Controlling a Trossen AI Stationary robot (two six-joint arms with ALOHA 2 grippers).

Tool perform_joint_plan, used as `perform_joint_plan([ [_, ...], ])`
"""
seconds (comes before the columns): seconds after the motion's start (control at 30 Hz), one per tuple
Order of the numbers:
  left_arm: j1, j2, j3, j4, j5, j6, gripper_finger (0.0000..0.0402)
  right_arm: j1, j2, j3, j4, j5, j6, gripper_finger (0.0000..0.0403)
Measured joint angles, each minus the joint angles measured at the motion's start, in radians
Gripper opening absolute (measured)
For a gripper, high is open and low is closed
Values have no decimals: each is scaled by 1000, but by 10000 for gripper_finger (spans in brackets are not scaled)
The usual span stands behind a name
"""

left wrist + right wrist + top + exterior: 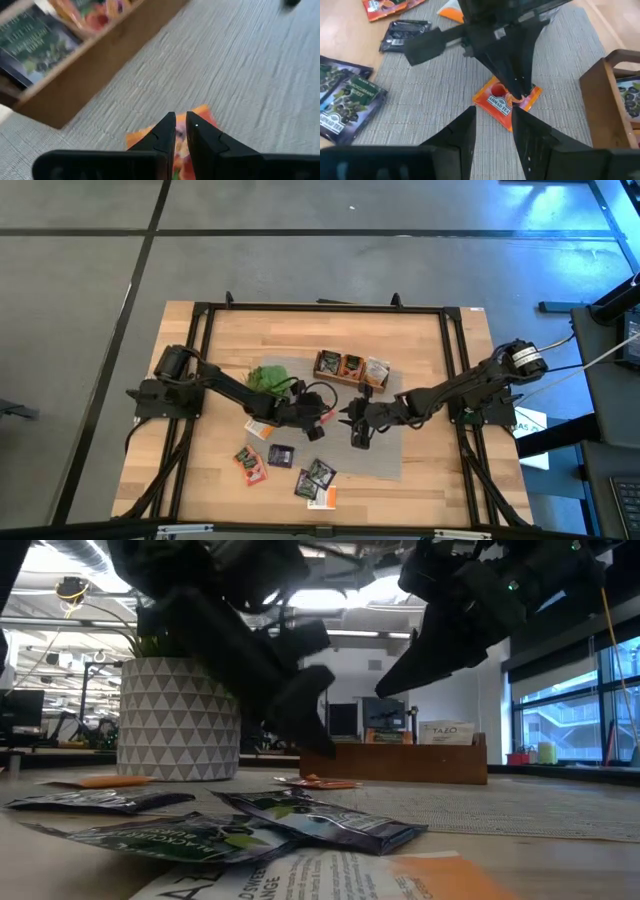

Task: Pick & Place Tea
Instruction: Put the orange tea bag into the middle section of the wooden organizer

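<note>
the left gripper (517,92) pinches the orange tea sachet (506,102) at its edge, on the grey mat (420,100) beside the wooden box (600,100). the right gripper (492,132) hovers near with jaws spread, the same sachet beneath.

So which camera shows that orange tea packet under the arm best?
The right wrist view: the orange sachet lies flat on the mat, label readable. The left wrist view shows only its edges behind the left end effector; overhead, the arm hides it.
</note>
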State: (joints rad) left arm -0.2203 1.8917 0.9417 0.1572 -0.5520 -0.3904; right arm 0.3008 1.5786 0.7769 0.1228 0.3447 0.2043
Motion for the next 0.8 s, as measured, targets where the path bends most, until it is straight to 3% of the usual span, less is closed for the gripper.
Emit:
perform_joint_plan([
  [0.53,25,28,0,-106,80,-99,42,-3,157,0,93,1,-1,127],
  [0.8,20,28,0,-98,96,-120,38,-3,187,0,146,1,-84,127],
])
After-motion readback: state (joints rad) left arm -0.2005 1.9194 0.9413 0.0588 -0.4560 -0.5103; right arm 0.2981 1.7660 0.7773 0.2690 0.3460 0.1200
